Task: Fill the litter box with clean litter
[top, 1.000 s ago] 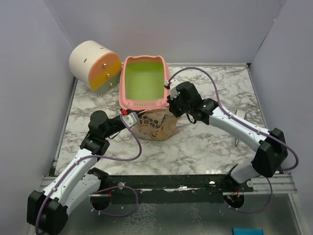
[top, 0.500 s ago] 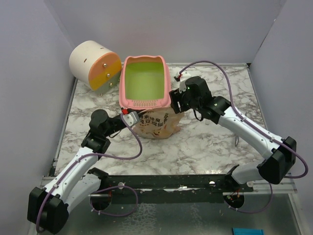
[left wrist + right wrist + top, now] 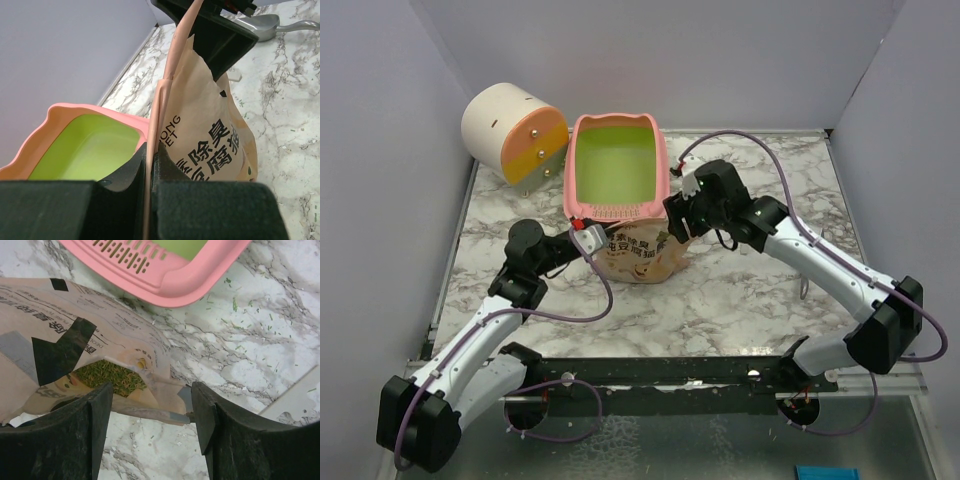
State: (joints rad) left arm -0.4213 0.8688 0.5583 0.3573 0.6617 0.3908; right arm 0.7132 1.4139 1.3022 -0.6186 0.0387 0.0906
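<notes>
The pink litter box with its lime-green inside stands at the back centre; in the right wrist view its slotted ledge is at the top. A tan printed pouch stands just in front of it. My left gripper is shut on the pouch's left edge. My right gripper is open and straddles the pouch's torn right corner. Greenish clean litter shows through the pouch's opening. The box's green floor looks bare.
A cream-and-orange cylinder lies at the back left beside the box. A grey metal scoop lies on the marble beyond the pouch. Stray granules dot the table by the box's corner. Grey walls close in on three sides.
My right gripper has opened off the pouch's top right corner and moved slightly right, then back towards it. The left gripper keeps its hold and the pouch stays put.
</notes>
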